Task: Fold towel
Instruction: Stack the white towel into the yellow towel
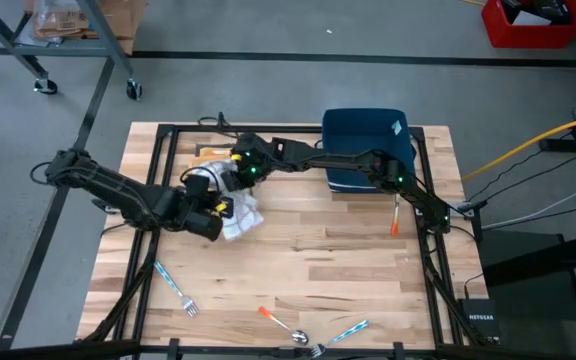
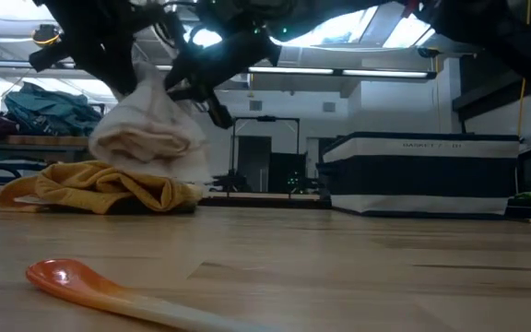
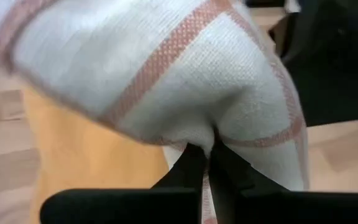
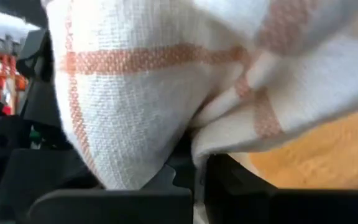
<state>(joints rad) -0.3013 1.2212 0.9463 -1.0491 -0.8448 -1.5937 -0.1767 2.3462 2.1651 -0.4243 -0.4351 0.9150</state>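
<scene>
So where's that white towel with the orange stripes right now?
The white towel hangs above the table's left-middle, pinched between the left gripper and right gripper, over the yellow cloth.

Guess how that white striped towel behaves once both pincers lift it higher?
Likely floppy: the white striped towel bunches and droops between the left pincer and right pincer. Probably light, hanging from small pinches. It may drag the yellow cloth beneath.

dark lettering on the bin's white band reads "BASKET 2", black box at the lower right reads "NETGEAR", no other legible text
</scene>
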